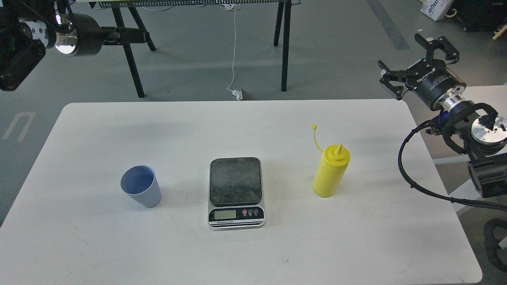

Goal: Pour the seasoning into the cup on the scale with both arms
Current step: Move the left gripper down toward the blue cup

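The yellow seasoning bottle (330,172) stands upright on the white table (245,253), right of the scale, its cap strap sticking up to the left. The scale (235,186) lies at the table's middle with nothing on its dark plate. The light-blue cup (141,186) stands upright and empty on the table, left of the scale. My right gripper (414,59) is open and empty, held in the air beyond the table's far right corner, well above and right of the bottle. My left gripper (128,36) is at the top left, far from the cup, dark against black stand legs.
Black trestle legs (284,47) and a white cable (234,51) with a plug are on the grey floor behind the table. A second white surface (487,95) lies under my right arm. A box (435,8) sits at the top right.
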